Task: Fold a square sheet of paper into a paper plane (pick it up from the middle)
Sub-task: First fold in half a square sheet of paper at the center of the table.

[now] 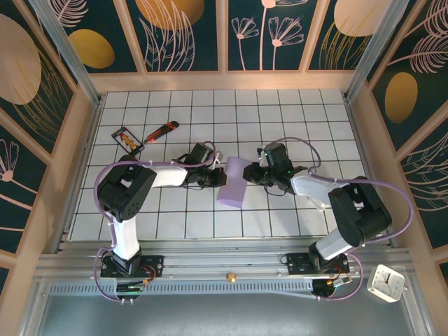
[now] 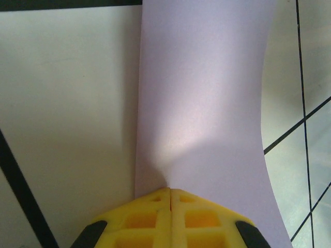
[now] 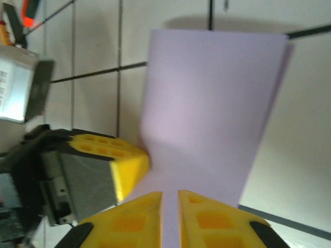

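Lavender paper, thin and plain. The square sheet of paper [image 1: 233,185] is held over the middle of the tiled table [image 1: 280,119], between the two arms. From above it is seen as a narrow strip, apparently doubled over on itself. A second layer is glimpsed along one long edge in the right wrist view. Whether its near end rests on the tiles cannot be told.

Grip:
- Left gripper [image 2: 170,192]: the fingers are pressed together on one long edge, and the paper is puckered just beyond the tips.
- Right gripper [image 3: 170,199]: the fingers are drawn in on the opposite edge with only a thin slit between them. It is judged to be still closing, not yet clamped on the sheet.

Handling (judged):
- The sheet is very light and limp, and it is held by the left gripper only.
- Any pinch will be kept as a permanent crease.
- The layers may slide over each other, and a tear is likely if the arms are drawn apart once both hold it.
- Hold is best taken at mid-edge with a shallow bite, so that the layers are kept aligned.

Stage (judged): a first half fold is in hand. No nose or wing folds are made out.

Containers: none entered.
- A small black-framed card [image 1: 128,139] and a red-orange utility knife [image 1: 161,131] lie loose on the far-left tiles, well apart from the sheet.
- A white clock [image 1: 386,283] is set off the table, near the right arm's base.
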